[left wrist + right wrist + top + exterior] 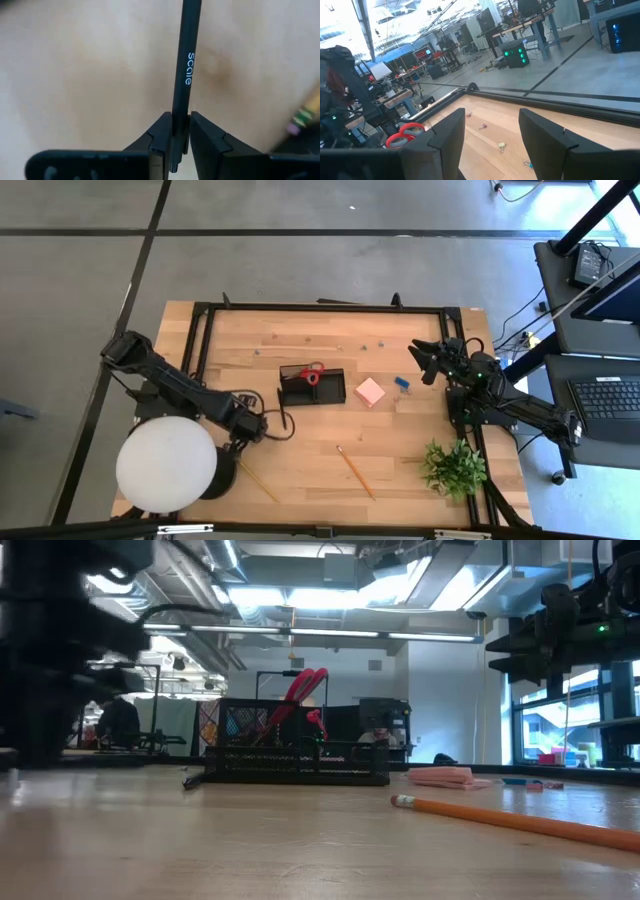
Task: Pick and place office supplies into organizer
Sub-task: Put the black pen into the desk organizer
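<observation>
1. Left pincer (268, 423) low over the pale wooden worktop (300, 460), just beside the big white round lamp (166, 463) and short of the organizer's near-left corner.
2. Clamped tight on a thin black pen (184, 75) with white lettering; fingers (159, 137) squeezing the barrel near its end, rest of the pen pointing forward over the wood.
3. From above, a thin dark line showing near the tray, away from the left pincer's tip; a separate thing, not the held pen.
4. Small black mesh organizer tray (313, 388) sitting mid-worktop, red-handled scissors (312, 373) already standing in it, handles poking above the rim in the low view (303, 686).
5. Pink square sticky-note block (370, 391) flat on the wood just right of the tray, apart from it.
6. Tiny blue piece (401, 383) a little further right, between the pink block and the right arm.
7. Yellowish wooden pencil (354, 471) lying diagonally on the near half, well apart from the tray; a second pencil (258, 480) near the lamp base.
8. Right pincer (427, 358) raised off the surface at the right side, fingers (451, 135) partly open, gripping nothing.
9. Green leafy plant (453, 468) at the near right corner, beside the right arm.
</observation>
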